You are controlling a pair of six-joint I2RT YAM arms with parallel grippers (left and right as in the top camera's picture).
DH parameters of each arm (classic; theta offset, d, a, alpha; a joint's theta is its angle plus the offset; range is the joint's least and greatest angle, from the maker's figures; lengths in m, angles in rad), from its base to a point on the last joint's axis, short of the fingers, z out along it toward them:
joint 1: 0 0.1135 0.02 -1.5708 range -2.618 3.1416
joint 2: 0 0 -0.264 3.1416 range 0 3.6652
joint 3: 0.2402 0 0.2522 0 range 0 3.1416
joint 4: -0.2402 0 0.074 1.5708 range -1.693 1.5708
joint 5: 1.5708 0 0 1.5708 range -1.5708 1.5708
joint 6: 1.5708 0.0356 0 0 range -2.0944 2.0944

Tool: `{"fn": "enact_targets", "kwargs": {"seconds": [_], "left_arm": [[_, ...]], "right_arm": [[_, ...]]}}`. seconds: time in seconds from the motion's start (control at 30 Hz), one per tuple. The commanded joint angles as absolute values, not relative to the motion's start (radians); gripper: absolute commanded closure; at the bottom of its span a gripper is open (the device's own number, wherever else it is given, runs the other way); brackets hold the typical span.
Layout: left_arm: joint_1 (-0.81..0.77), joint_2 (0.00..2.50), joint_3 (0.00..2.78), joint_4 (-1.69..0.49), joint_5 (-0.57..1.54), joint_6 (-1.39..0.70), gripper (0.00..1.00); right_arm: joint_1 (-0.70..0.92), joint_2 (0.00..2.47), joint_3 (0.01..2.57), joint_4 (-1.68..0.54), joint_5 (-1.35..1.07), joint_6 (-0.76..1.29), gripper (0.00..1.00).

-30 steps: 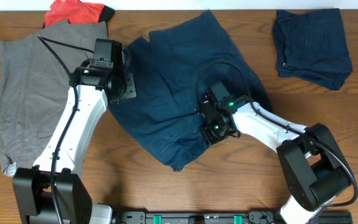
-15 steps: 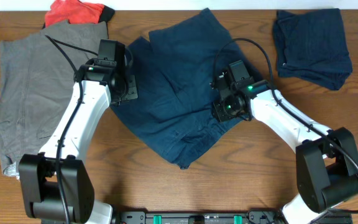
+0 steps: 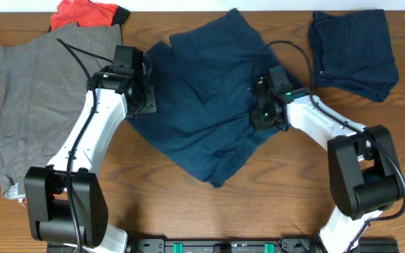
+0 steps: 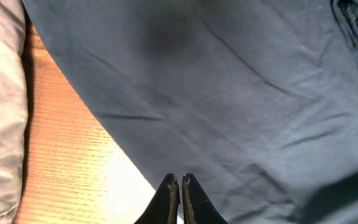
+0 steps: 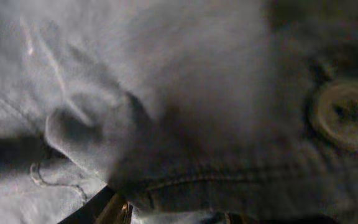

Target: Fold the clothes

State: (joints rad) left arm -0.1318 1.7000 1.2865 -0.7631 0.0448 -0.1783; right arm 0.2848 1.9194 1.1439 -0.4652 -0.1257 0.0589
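- Though not yet folded, found shorts lying crumpled in the middle of the table, between both arms, with the lower corner pointing towards the near edge.
- Against a second ago: dragged a little rightward, with the lower corner shifted that way.
- Saw right gripper gone from the shorts' lower middle up to their right edge, nosed down onto cloth beside a button. Found it partly spread, not pinching fabric.
- Found left gripper pressed together at the shorts' left edge, hardly moved. Could not tell whether any cloth was caught between.
- Judged this a repositioning pull, with no fold made yet and flattening probably needed first.
- Further out, noted navy pile at far right, grey shorts at left and red garment in the far-left corner, all lying as before.
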Motion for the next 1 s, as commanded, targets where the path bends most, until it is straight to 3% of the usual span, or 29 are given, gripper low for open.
{"fn": "enact_targets", "kwargs": {"seconds": [0.0, 0.17, 0.47, 0.6, 0.73, 0.77, 0.8, 0.87, 0.93, 0.97], "left_arm": [[-0.127, 1.711, 1.291, -0.760, 0.033, -0.160, 0.93], [-0.127, 1.711, 1.291, -0.758, 0.033, -0.160, 0.93], [-0.127, 1.713, 1.285, -0.731, 0.033, -0.154, 0.93], [-0.127, 1.734, 1.264, -0.624, 0.033, -0.124, 0.93], [-0.122, 1.800, 1.264, -0.441, 0.033, -0.141, 0.94], [-0.117, 1.822, 1.264, -0.398, 0.033, -0.162, 0.87], [-0.110, 1.845, 1.264, -0.361, 0.033, -0.190, 0.68], [-0.091, 1.898, 1.267, -0.298, 0.038, -0.251, 0.35], [-0.072, 1.951, 1.275, -0.250, 0.072, -0.284, 0.10], [-0.062, 1.976, 1.280, -0.229, 0.087, -0.299, 0.03]], "right_arm": [[0.231, 1.991, 1.150, -0.392, -0.077, 0.059, 0.56], [0.182, 2.100, 1.151, -0.187, -0.014, 0.058, 0.59], [0.143, 2.226, 1.184, 0.088, 0.127, 0.058, 0.55], [0.134, 2.193, 1.230, 0.032, 0.089, 0.058, 0.40], [0.148, 2.078, 1.273, -0.061, 0.020, 0.058, 0.14], [0.155, 2.041, 1.277, -0.078, 0.001, 0.058, 0.04], [0.162, 1.996, 1.277, -0.096, -0.016, 0.058, 0.01], [0.179, 1.910, 1.277, -0.134, -0.031, 0.058, 0.01], [0.198, 1.827, 1.277, -0.173, -0.031, 0.058, 0.01], [0.207, 1.790, 1.277, -0.191, -0.030, 0.058, 0.01]]}}
